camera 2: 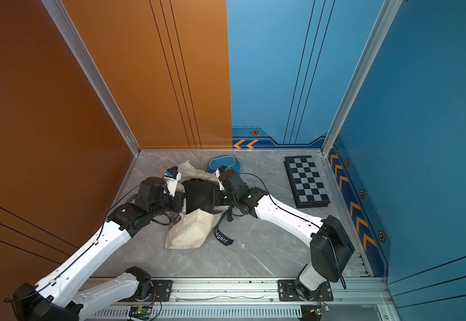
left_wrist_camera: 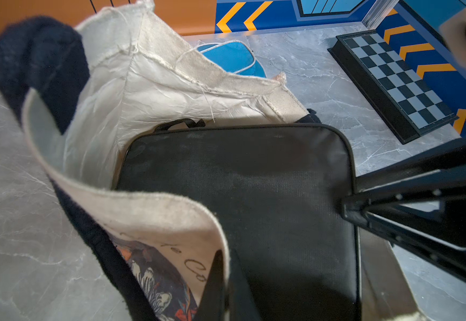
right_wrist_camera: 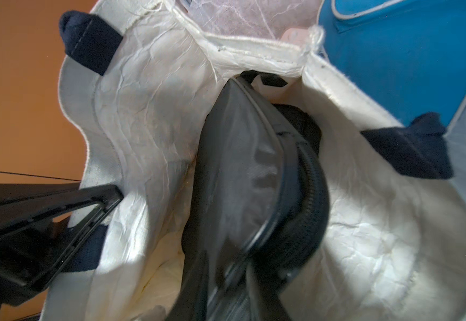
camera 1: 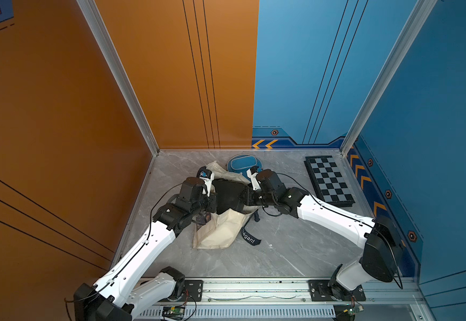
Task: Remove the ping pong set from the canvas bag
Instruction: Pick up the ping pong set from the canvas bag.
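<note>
Two white-and-black robot arms meet over the middle of the grey marbled table (camera 1: 295, 250). On the left, the left fingers (left_wrist_camera: 214, 286) are pressed together on the rim of the cream-white canvas bag (camera 1: 222, 232) with navy strap handles. They pinch the fabric edge just beside a dark floral print on the bag's outer face, and one navy handle loops up beyond the pinched rim.

The canvas bag lies crumpled on the table slightly left of centre, with its mouth gaping and its wrinkled pale lining showing in both wrist views. In that open mouth sits a black rectangular zippered fabric case (left_wrist_camera: 240, 194). Its far end is still surrounded by the lining, while most of its broad top face is uncovered in both top views (camera 2: 198, 194). The right wrist view shows the black case (right_wrist_camera: 234, 166) edge-on, its zipper curving round the side and bag lining on both sides of it.

Just behind the bag, near the back wall, a blue paddle-shaped case with pale piping (camera 1: 241, 164) lies flat on the table. It is outside the bag and touches or nearly touches the bag's far rim.

The right fingers (left_wrist_camera: 393, 214) come in from the right and pinch the right-hand edge of the black case. To the right of the bag's lower part, a navy strap with white lettering (camera 1: 250, 237) trails across the table. Well apart at the far right, a black-framed folding chessboard (camera 1: 327, 180) lies flat near the blue side wall.
</note>
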